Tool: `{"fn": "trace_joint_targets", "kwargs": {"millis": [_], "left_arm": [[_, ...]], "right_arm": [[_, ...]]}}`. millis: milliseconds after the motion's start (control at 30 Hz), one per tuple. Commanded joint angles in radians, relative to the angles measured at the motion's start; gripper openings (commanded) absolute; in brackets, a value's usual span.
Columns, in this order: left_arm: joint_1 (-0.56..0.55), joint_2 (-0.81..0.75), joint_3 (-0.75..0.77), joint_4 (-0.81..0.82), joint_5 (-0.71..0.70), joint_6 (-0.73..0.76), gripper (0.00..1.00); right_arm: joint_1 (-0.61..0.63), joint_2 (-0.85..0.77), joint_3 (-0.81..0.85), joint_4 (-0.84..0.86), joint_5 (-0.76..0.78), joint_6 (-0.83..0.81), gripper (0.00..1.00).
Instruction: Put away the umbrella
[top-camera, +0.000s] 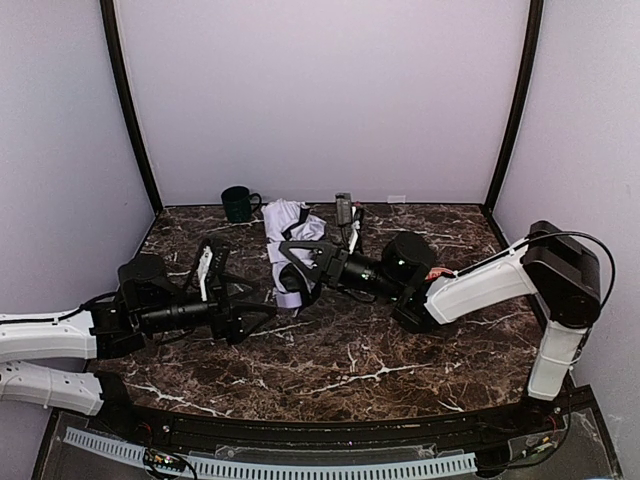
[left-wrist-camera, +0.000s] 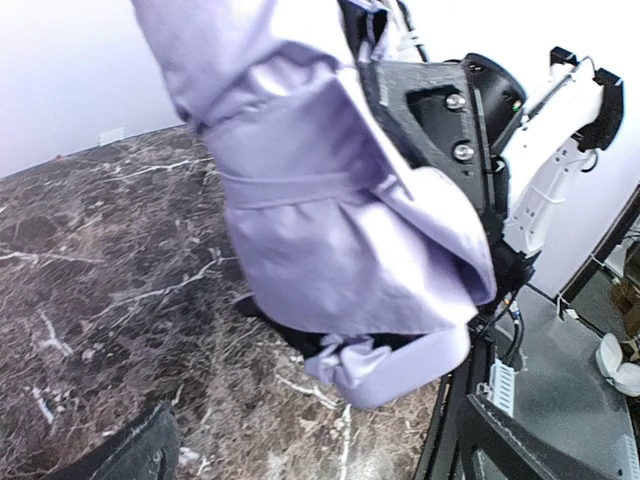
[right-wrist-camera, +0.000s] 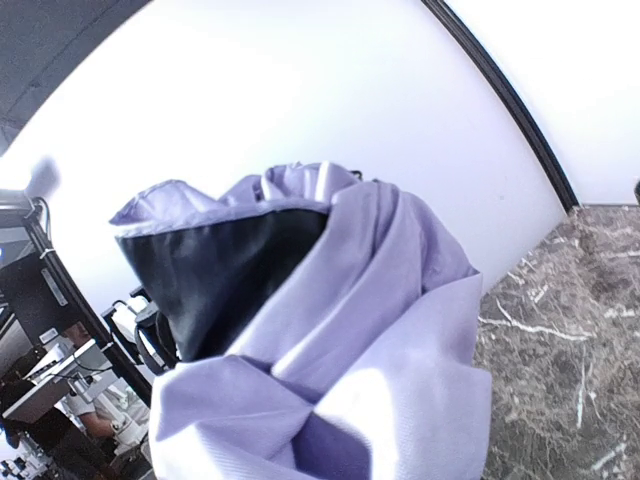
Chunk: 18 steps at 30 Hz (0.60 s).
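Note:
The umbrella (top-camera: 284, 238) is a crumpled bundle of pale lavender fabric with black lining, held up above the marble table (top-camera: 350, 350). My right gripper (top-camera: 300, 268) reaches in from the right and is shut on the umbrella's fabric. In the right wrist view the umbrella (right-wrist-camera: 340, 330) fills the lower middle of the frame and hides the fingers. My left gripper (top-camera: 243, 292) is open just left of the bundle, touching nothing. In the left wrist view the umbrella (left-wrist-camera: 330, 230) hangs close ahead, with the right gripper's black body (left-wrist-camera: 440, 110) pressed into it.
A dark green mug (top-camera: 238, 203) stands at the back left, near the rear wall. Black frame posts rise at both back corners. The right arm (top-camera: 480, 285) stretches across the right half of the table.

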Motion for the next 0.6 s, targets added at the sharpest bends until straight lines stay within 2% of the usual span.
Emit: {"fn": "trace_joint_targets", "kwargs": {"millis": [0,167,400,567], "left_arm": [[-0.024,0.031,-0.003,0.14,0.018,-0.008,0.99],[-0.024,0.041,-0.004,0.225,0.032,0.003,0.99],[-0.024,0.118,0.029,0.254,0.117,0.001,0.9],[-0.024,0.134,0.039,0.291,0.171,-0.004,0.9]], "right_arm": [[0.02,0.05,0.05,0.283,-0.004,0.03,0.4],[0.046,0.049,0.088,0.213,-0.001,-0.023,0.4],[0.074,0.041,0.142,0.078,-0.002,-0.107,0.4],[0.079,0.033,0.138,0.07,0.014,-0.118,0.38]]}}
